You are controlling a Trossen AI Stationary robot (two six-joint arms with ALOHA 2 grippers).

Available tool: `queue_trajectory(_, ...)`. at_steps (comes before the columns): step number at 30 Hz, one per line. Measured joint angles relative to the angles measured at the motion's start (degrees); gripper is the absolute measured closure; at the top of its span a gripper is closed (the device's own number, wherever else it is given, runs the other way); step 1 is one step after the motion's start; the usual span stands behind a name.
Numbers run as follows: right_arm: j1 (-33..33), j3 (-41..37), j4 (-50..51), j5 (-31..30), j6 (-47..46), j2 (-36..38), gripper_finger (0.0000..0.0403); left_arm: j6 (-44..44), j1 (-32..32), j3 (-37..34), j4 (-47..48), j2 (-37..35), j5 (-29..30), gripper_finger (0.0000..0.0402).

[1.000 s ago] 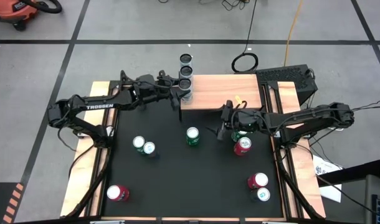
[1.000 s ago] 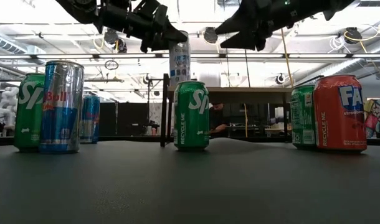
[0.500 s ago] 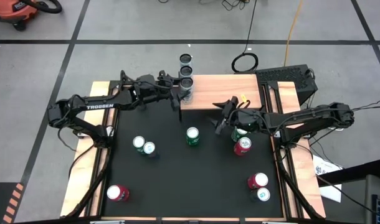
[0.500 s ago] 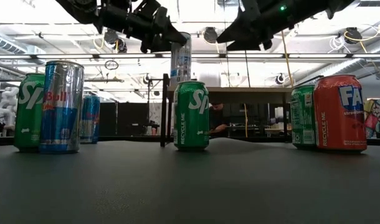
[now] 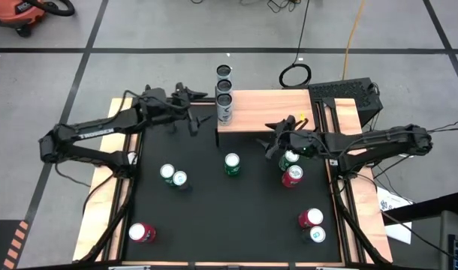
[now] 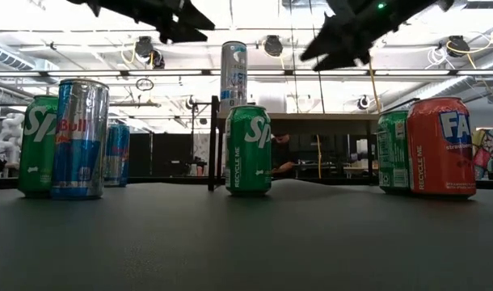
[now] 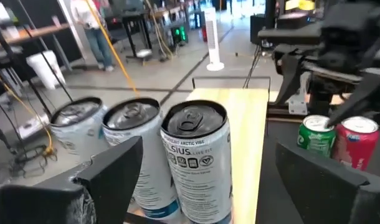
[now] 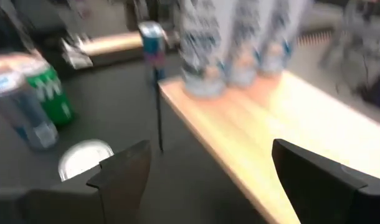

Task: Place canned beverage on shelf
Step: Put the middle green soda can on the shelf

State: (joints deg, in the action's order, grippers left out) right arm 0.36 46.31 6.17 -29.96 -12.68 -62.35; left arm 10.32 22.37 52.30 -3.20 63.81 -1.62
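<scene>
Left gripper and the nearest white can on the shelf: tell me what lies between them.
Nothing: high view shows bare table between left gripper and white can on shelf.

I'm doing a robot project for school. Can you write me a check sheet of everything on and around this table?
Surface: black table top between wooden side rails.
Job's things: low light wood shelf; three tall silver-white cans in a row at its left end, nearest one.
Clutter: green cans, red cans and slim blue-silver cans loose on the table, one green can at the centre.
Grippers: left gripper open, clear of the shelf cans; right gripper open, above a green can.
Cables: yellow cord and black coiled cable on the floor.
Surroundings: grey floor with dark lines; red vacuum in the corner.
</scene>
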Motion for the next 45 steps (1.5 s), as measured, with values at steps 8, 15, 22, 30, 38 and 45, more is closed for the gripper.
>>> queue_trajectory(8,-0.99,2.99,7.75,-0.78,0.97,2.14,0.0083,2.9,0.27,-12.68,-15.31,-3.96,1.19,0.0038)
queue_trajectory(15,-7.91,3.03,-1.96,16.09,9.21,-2.39,0.0083,8.36,1.96,-16.25,-18.51,-3.63,8.2,0.0038)
queue_trajectory(22,-13.96,3.68,-7.51,34.74,14.85,-5.82,0.0083,7.59,5.81,-16.24,-22.42,-3.57,12.08,0.0038)
queue_trajectory(30,-18.56,10.08,-8.08,36.03,16.88,-5.84,0.0083,6.05,6.14,-13.08,-26.63,-4.68,12.59,0.0038)
queue_trajectory(38,-23.4,12.21,-6.99,44.75,16.45,-6.64,0.0083,5.23,6.16,-13.08,-22.57,-4.37,18.65,0.0038)
queue_trajectory(45,-20.01,12.11,-9.57,49.73,19.24,-18.12,0.0083,0.09,5.18,-16.67,-19.54,-3.68,13.63,0.0038)
